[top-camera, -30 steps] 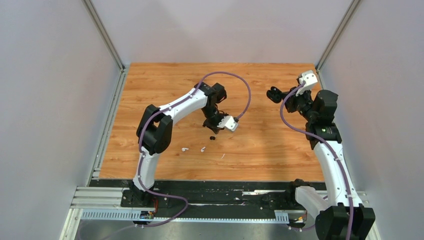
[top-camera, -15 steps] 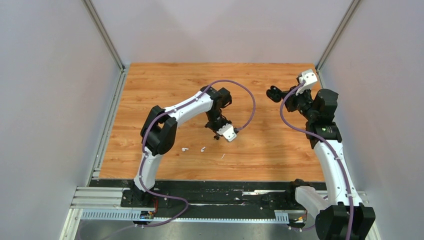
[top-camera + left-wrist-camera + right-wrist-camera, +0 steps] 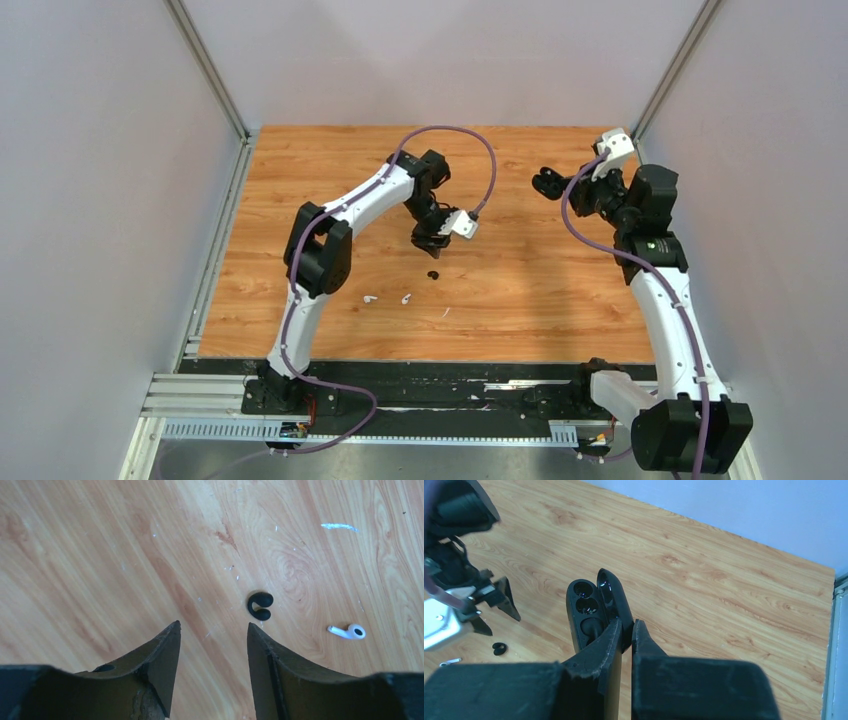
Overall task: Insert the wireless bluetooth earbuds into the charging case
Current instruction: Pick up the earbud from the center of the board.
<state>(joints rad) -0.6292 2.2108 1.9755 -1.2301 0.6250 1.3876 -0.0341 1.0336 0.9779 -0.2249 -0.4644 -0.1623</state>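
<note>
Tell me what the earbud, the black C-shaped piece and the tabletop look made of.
Earbud: glossy white hard plastic, by its highlights. Black C-shaped piece: matte, probably rubber or silicone. Tabletop: wood-grain surface, likely laminate; faint sheen, scuffs.

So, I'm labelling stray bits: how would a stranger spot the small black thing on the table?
On the wooden table, look below the open left gripper in the top view. A black C-shaped piece lies there; the nearby earbuds are white, with stems.
</note>
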